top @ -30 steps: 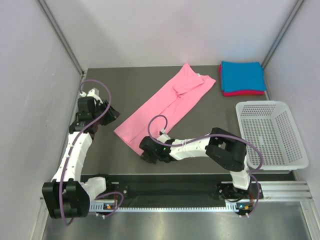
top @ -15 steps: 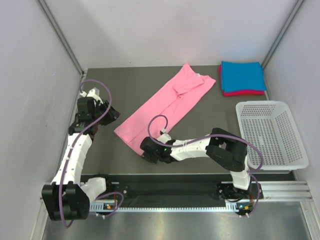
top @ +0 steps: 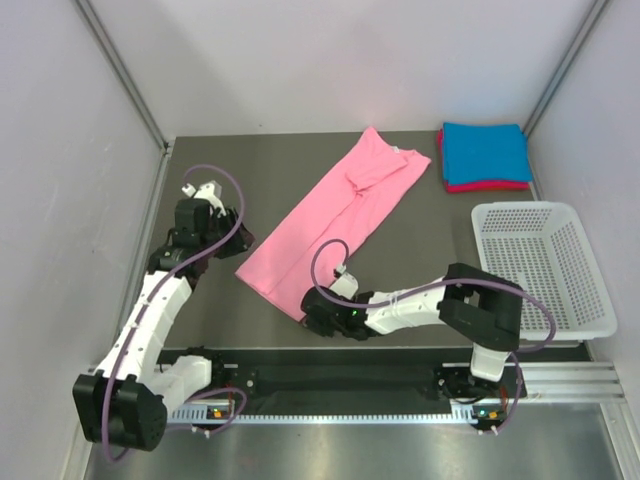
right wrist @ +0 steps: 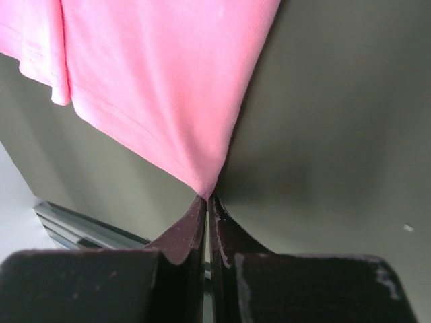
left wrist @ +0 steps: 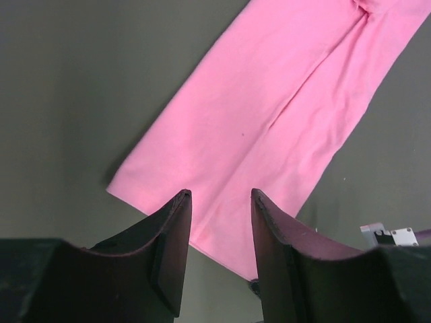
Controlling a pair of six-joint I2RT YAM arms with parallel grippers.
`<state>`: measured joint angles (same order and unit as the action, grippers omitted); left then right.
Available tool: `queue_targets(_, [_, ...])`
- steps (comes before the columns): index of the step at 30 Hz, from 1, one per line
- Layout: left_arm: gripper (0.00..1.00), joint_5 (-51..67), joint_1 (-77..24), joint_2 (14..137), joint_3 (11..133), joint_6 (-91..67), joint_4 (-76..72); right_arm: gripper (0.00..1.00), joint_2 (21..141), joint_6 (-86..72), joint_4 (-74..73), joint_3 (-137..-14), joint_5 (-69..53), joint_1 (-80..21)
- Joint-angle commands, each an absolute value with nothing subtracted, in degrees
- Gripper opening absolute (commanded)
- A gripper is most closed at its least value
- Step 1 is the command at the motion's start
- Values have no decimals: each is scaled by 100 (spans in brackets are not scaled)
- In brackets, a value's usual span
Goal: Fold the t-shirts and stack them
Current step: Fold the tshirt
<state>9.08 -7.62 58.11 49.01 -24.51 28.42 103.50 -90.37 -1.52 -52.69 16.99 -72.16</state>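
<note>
The light pink t-shirt (top: 335, 215) lies folded lengthwise as a long strip, running diagonally from the table's back middle to the front. My right gripper (top: 312, 312) is shut on its near hem corner (right wrist: 205, 185), which is pulled up into a point. My left gripper (top: 238, 238) is open and empty, hovering above the strip's left near corner (left wrist: 124, 183); the pink cloth (left wrist: 269, 114) fills its view. The bright blue t-shirt (top: 485, 152) lies folded on the magenta-red t-shirt (top: 490, 186) at the back right.
A white mesh basket (top: 540, 268) stands at the right edge of the dark table (top: 220, 170). Grey walls close in the left, back and right. A metal rail (top: 350, 380) runs along the near edge.
My right gripper has moved right and slightly nearer, dragging the shirt's near corner with it. My left arm has swung forward and right, closer to the shirt's left corner.
</note>
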Motion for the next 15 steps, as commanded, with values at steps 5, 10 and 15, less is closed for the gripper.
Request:
queue_targets(5, [46, 914, -835, 5818, 4835, -2329, 3006, 0, 9739, -8604, -896, -4597, 1977, -7453])
queue_targets(10, [46, 1098, -1317, 5888, 4614, -2452, 3233, 0, 9178, -8631, -1432, -4053, 1934, -7576])
queue_targets(15, [47, 897, -2187, 5442, 4237, -3030, 3138, 0, 8667, -8675, -2029, -3613, 1977, -7866])
